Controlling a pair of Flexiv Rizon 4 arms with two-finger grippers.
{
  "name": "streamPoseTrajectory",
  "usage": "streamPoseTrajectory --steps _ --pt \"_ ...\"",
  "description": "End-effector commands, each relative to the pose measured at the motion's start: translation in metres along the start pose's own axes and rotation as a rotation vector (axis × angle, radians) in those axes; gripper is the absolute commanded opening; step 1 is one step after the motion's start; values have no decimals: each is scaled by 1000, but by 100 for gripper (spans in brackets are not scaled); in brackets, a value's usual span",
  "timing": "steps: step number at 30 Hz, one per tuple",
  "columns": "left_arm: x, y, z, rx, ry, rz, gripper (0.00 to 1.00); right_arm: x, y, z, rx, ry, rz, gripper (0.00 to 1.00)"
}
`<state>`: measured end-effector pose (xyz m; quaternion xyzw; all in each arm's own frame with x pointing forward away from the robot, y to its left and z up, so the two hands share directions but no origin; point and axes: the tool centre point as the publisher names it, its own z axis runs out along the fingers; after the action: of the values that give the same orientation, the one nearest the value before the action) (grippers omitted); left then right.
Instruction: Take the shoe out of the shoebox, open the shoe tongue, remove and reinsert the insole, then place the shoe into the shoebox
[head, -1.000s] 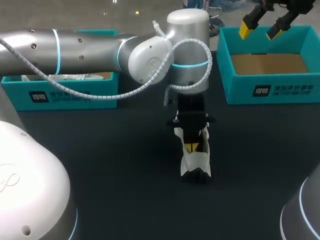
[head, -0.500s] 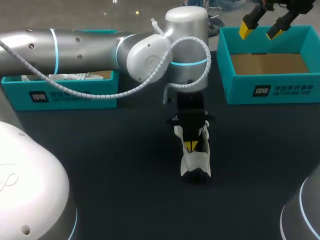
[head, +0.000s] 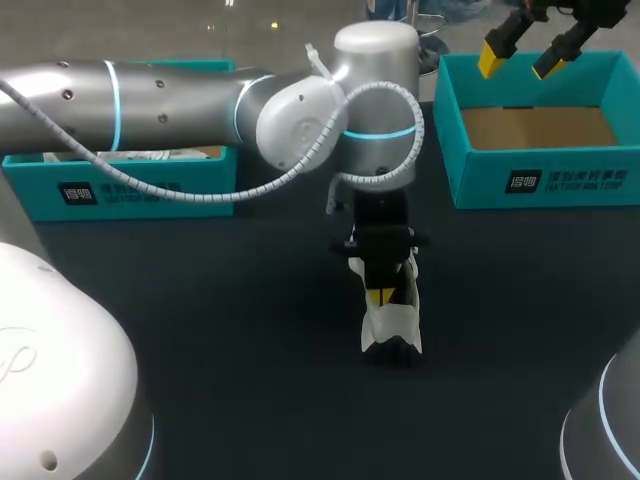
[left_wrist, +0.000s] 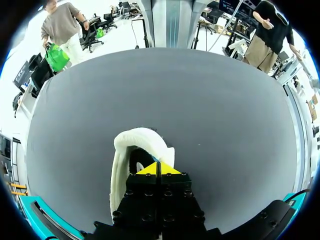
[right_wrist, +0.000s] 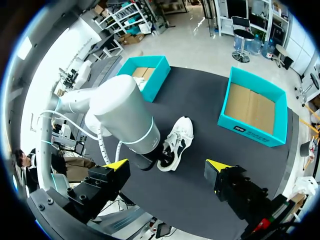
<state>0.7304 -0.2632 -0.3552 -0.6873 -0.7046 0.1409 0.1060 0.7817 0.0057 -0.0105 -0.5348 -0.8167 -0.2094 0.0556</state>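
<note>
White shoe (head: 392, 325) with black bits sits upright mid-bench, toe pointing away. Teal shoebox (head: 540, 182) is far right, open, bare brown cardboard inside.

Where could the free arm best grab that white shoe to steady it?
Probably the shoe by its two sides at the end away from the left gripper, coming down from above: it stands on its sole, is narrow there, and that gripper fills the opening.

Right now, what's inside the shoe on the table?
The left gripper, yellow tips pressed together, sits in the shoe opening. Anything deeper inside is covered by the gripper and cannot be seen.
</note>
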Motion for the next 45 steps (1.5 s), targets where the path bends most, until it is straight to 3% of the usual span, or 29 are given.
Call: streamPoseTrajectory --steps 1,11,28,39,45 --pt "-6 3 6 -11 6 -5 0 0 1 0 2 -1 1 100" --pt "-11 0 5 -46 17 -2 0 0 1 0 2 -1 1 100" --pt "-8 13 36 -85 20 -43 0 0 1 0 2 -1 1 100" --pt "-7 3 2 -150 -6 -13 0 0 1 0 2 -1 1 100" --pt "-11 4 5 -179 1 -3 0 0 1 0 2 -1 1 100"
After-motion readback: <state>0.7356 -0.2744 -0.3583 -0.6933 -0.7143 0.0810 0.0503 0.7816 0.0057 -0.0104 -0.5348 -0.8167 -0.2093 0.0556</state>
